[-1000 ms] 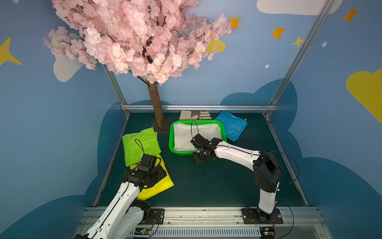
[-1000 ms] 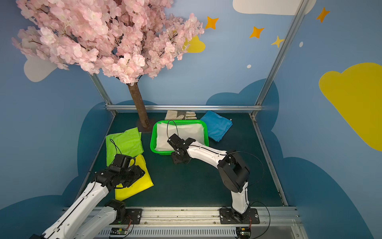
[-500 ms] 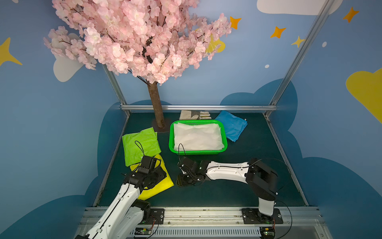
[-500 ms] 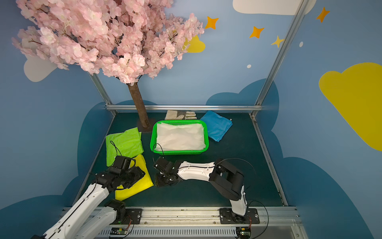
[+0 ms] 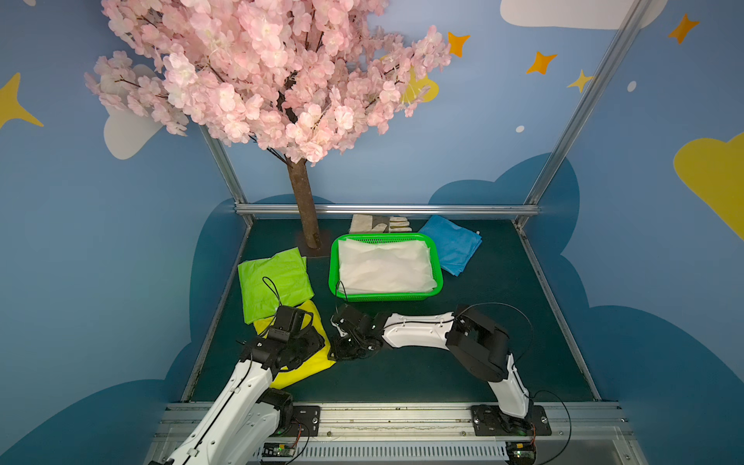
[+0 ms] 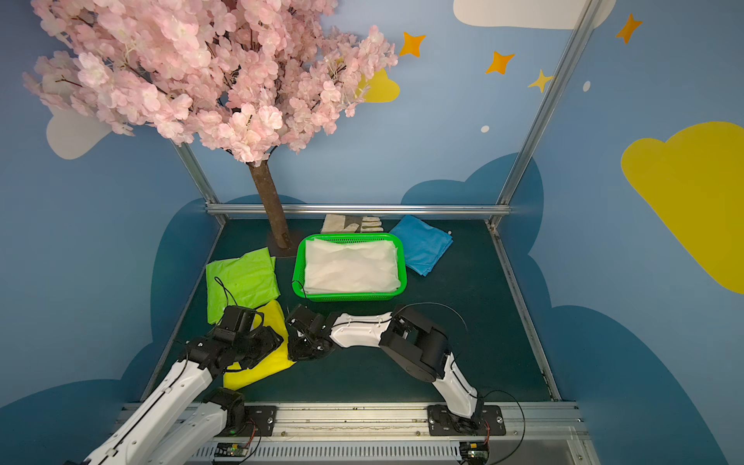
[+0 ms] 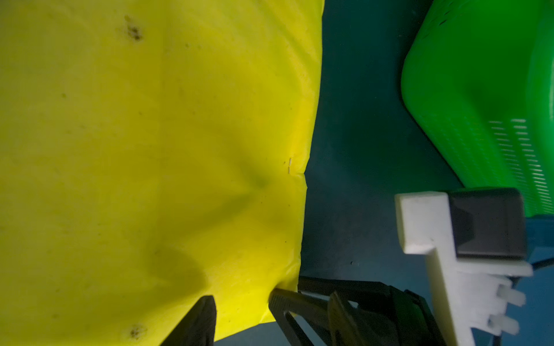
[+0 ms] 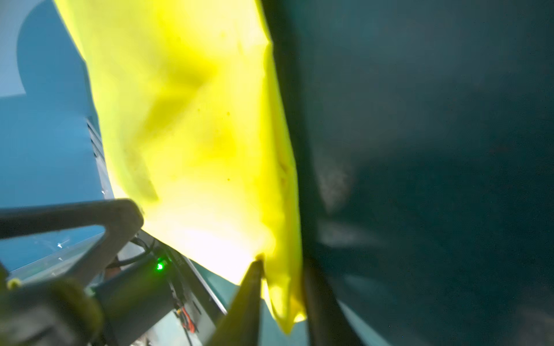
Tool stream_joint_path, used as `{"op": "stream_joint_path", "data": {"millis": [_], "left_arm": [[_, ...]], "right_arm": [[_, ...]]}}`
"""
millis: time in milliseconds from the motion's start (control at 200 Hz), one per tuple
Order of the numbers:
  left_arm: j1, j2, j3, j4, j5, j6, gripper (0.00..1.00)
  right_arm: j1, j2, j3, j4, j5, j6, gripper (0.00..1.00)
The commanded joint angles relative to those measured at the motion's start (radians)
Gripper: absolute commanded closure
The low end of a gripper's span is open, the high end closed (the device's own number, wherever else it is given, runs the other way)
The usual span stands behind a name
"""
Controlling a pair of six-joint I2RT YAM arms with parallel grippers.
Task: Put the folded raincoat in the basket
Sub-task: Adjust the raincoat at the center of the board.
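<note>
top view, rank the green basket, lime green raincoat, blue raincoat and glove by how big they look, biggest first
1. basket
2. lime green raincoat
3. blue raincoat
4. glove, partly hidden behind the basket
The lime one lies nearer the camera than the blue, so their true order is unsure.

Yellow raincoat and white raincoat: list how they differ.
The yellow raincoat is vivid yellow; the white raincoat is pale. The yellow raincoat lies on the table; the white raincoat fills the basket. The right gripper pinches the yellow raincoat's edge; nothing touches the white raincoat. Both are folded.
</note>
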Motion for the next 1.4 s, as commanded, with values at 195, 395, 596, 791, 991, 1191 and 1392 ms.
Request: {"op": "stream_joint_path", "data": {"millis": [195,395,596,791,991,1191,1392], "left_arm": [[-0.002,-0.035,-0.003,0.008,0.059,-0.011,0.36],[-0.005,-0.018,-0.014,0.059,0.146,-0.01,0.36],[-0.039,0.049,-0.022,0.098,0.229,-0.005,0.36],[-0.062,0.09,-0.025,0.049,0.142,-0.026,0.36],[-0.064,0.01,-0.015,-0.048,0.014,-0.066,0.34],[-0.071,0.0,-0.006,-0.08,-0.024,-0.083,0.33],[-0.076,0.027,-0.013,-0.101,-0.08,-0.11,0.33]], "right_arm": [[-0.013,-0.264,-0.418,0.171,0.065,0.149,1.0],[-0.031,-0.653,-0.846,0.16,0.252,0.335,1.0],[-0.007,-0.821,-0.981,0.213,0.353,0.488,0.77],[0.099,-0.501,-0.6,0.22,0.087,0.284,0.5],[0.137,-0.451,-0.438,-0.018,0.064,0.112,0.47],[-0.06,-0.615,-0.549,-0.18,0.063,-0.052,0.45],[-0.272,-0.719,-0.604,-0.19,0.14,-0.084,0.34]]}}
